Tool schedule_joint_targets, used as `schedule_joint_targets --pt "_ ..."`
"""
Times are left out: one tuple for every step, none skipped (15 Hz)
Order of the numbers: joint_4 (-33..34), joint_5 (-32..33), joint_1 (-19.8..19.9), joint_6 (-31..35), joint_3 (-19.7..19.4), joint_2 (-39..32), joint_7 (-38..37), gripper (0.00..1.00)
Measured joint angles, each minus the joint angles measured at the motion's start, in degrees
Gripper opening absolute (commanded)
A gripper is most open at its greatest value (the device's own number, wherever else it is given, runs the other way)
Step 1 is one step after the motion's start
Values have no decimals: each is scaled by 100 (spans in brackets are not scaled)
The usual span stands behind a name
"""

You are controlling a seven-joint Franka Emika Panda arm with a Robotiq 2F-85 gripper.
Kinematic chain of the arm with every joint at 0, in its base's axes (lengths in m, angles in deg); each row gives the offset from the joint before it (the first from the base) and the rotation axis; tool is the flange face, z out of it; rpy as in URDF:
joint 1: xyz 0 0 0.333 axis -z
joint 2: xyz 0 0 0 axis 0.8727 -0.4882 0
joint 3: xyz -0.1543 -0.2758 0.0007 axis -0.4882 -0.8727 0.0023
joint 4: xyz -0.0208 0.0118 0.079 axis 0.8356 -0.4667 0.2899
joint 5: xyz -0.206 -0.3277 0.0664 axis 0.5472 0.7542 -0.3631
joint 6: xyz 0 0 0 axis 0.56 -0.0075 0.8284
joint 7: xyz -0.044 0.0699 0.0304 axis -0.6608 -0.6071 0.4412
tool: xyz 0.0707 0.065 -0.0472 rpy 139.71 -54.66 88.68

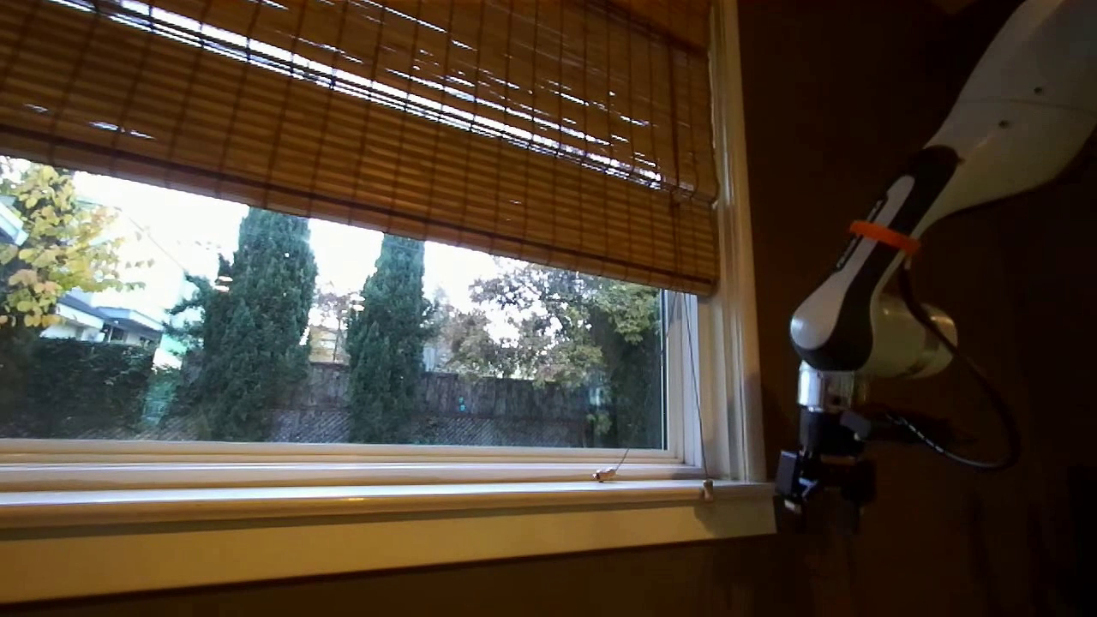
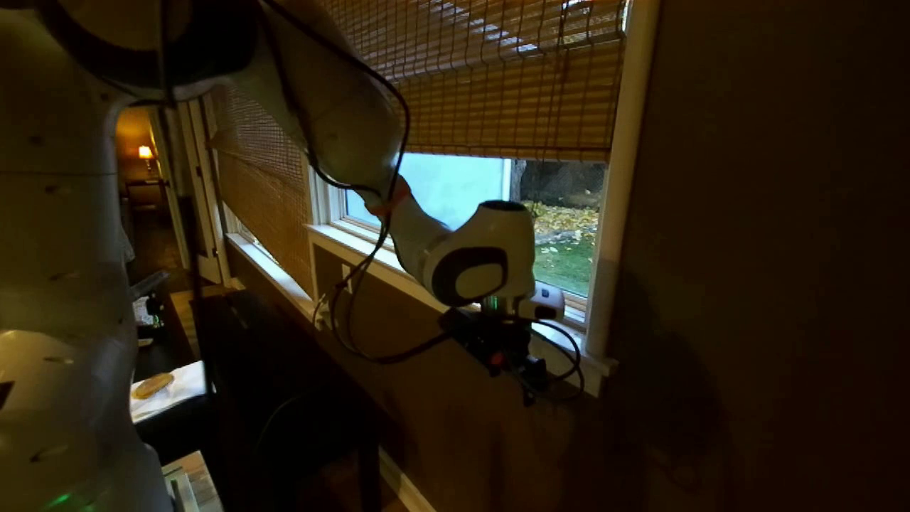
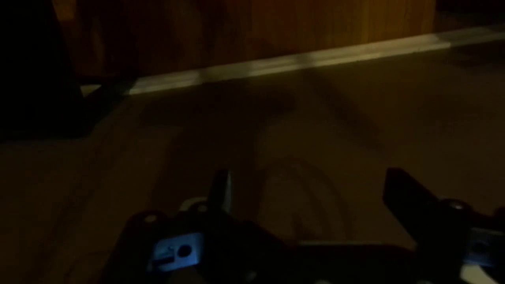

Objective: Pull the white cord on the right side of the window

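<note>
The window [image 1: 531, 411] has a white frame and a brown woven blind [image 1: 480, 171] partly lowered over it. The thin white cord [image 1: 698, 403] hangs at its right side, from under the blind down over the sill, with a small tassel [image 1: 706, 489] at its end. My gripper [image 1: 821, 512] points down, to the right of the frame and apart from the cord, near sill height. In the wrist view the gripper [image 3: 308, 175] has its fingers wide apart with nothing between them. In an exterior view the gripper [image 2: 527, 387] is dark; I cannot make out the cord there.
Another cord end [image 1: 605, 474] rests on the white sill [image 1: 386, 497]. The frame's right upright [image 1: 739, 343] stands between cord and gripper. A dark table [image 2: 284, 355] stands along the wall. Black cables loop around the arm. The wrist view shows floor and a pale baseboard [image 3: 276, 66].
</note>
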Motion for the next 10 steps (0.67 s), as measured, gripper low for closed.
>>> schedule_joint_targets --pt "-188 -24 -8 186 -16 338 0 100" --pt "-361 -29 -24 358 -32 666 -2 100" --pt "-527 -30 -41 527 -42 1004 -8 100" --pt "-670 -30 -63 669 -52 1325 -22 100" --pt "-803 -31 -96 792 -66 1657 -57 100" --pt "-925 -31 -127 896 -75 2013 -113 100" --pt "-1020 -31 -158 971 -86 2335 -162 100" --pt "-1070 -18 -175 929 -93 2565 -173 100" --pt "-1081 -18 -177 888 -99 2623 -173 100" --pt "-1090 -17 -177 888 -109 2592 -173 100"
